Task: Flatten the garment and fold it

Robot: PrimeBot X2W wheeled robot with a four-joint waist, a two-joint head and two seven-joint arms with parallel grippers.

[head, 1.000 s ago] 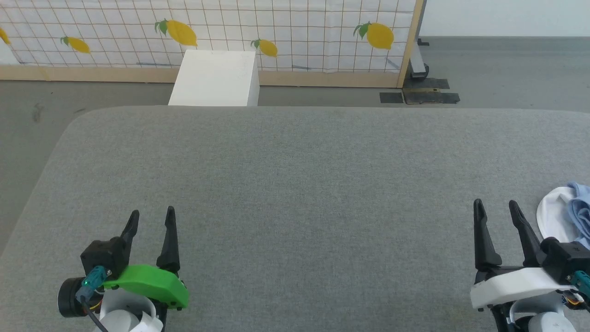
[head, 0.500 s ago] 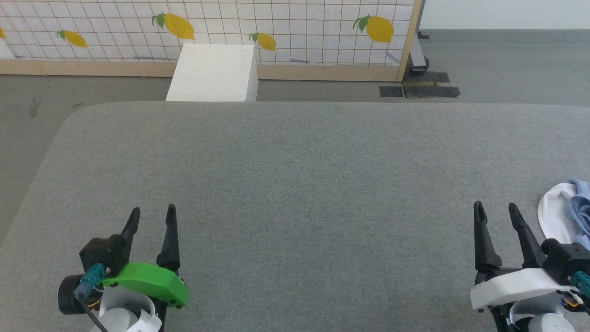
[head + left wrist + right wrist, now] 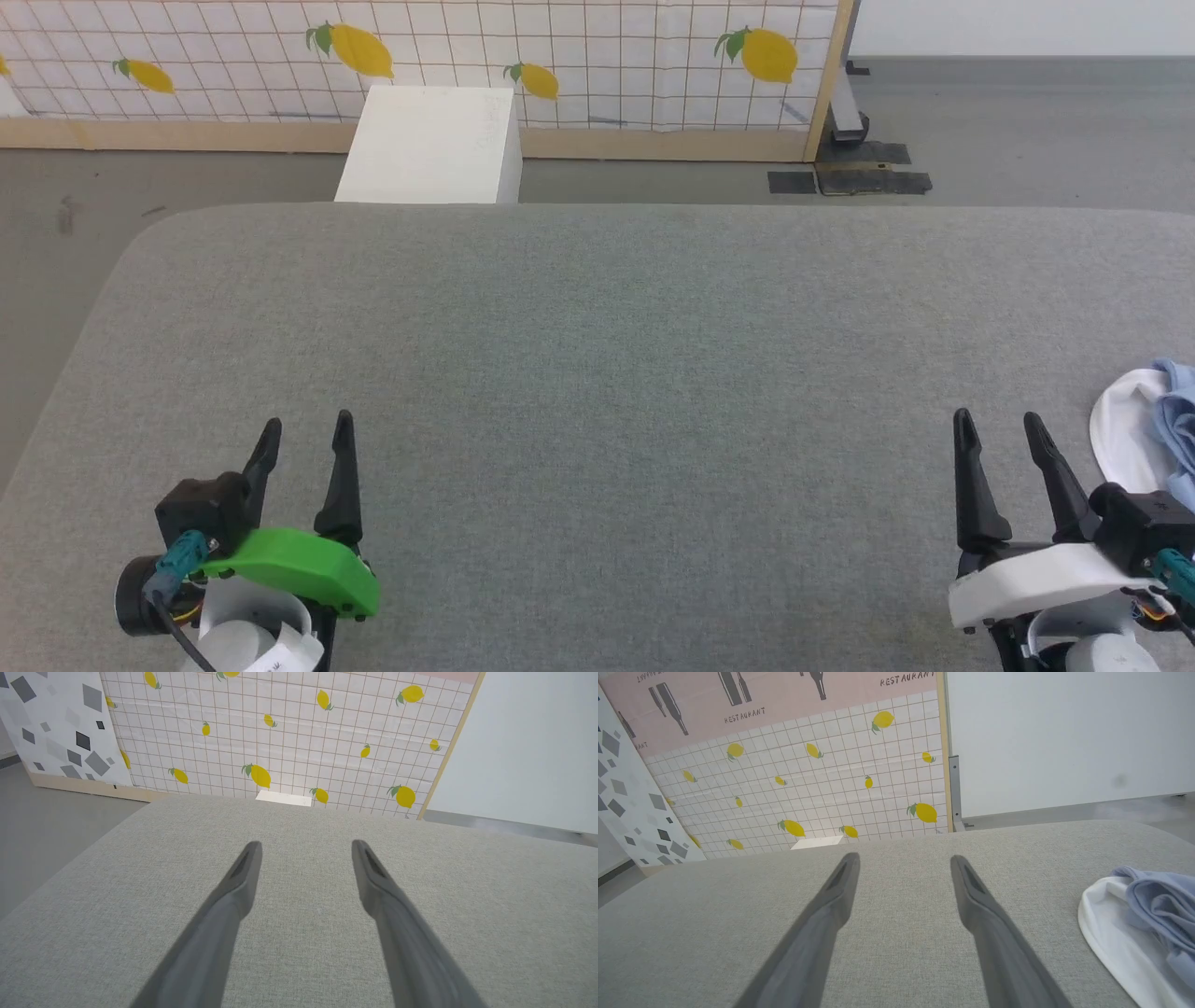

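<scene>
Lying bunched at the right edge of the grey padded surface (image 3: pixel 597 317), toward its near right corner, the garment (image 3: pixel 1178 422) showed as crumpled light blue folds over a rounded white piece; whether that white part belonged to it could not be told. The right gripper (image 3: pixel 995 417) hovered just beside the garment, on its left, not touching it, jaws spread wide apart and holding nothing. The left gripper (image 3: pixel 307 420) sat near the near left corner, well apart from the cloth, its jaws likewise apart over bare fabric. Beyond the far edge stood a white box (image 3: pixel 429 145) on the floor, before a lemon-print panel (image 3: pixel 579 56).
</scene>
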